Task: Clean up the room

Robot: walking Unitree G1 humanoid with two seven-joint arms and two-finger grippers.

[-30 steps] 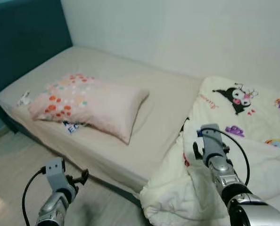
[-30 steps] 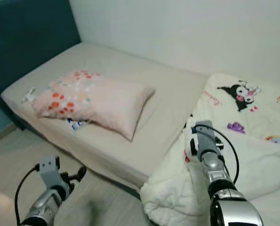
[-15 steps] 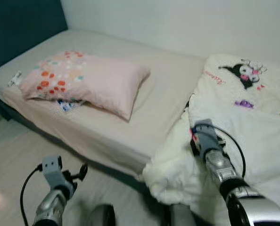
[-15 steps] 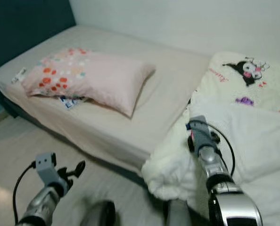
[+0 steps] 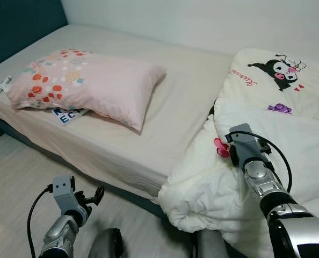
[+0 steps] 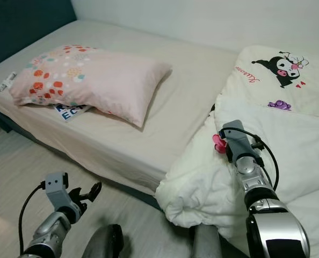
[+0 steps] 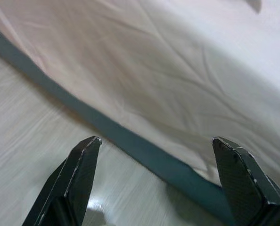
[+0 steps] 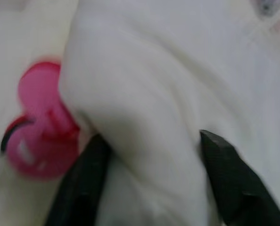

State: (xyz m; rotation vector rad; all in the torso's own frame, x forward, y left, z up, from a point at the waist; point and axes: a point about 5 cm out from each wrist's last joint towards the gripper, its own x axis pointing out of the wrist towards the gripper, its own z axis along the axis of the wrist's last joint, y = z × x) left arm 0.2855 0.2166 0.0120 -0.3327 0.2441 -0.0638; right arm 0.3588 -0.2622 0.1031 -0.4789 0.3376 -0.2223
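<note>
A white blanket (image 5: pixel 288 134) with cartoon prints lies bunched on the bed's right half, and its folded edge hangs over the side. My right gripper (image 5: pixel 230 146) is at that fold. In the right wrist view its two fingers (image 8: pixel 90 179) are pressed on either side of a thick roll of blanket, beside a pink print (image 8: pixel 41 127). A pink pillow (image 5: pixel 89 86) with coloured dots lies on the beige mattress (image 5: pixel 186 102). My left gripper (image 5: pixel 95 194) hangs open and empty, low over the floor by the bed's edge (image 7: pixel 144 150).
A printed booklet (image 5: pixel 67 115) sticks out from under the pillow. A small white item (image 5: pixel 2 85) lies near the mattress corner. The dark teal headboard (image 5: pixel 20 27) stands at far left, with a white wall behind the bed. Pale wood floor (image 5: pixel 20 166) runs along the bedside.
The camera has shifted, bringing the bed closer and higher in view. My right gripper stays on the same blanket fold, and the pink print now shows beside it. The left gripper remains open.
</note>
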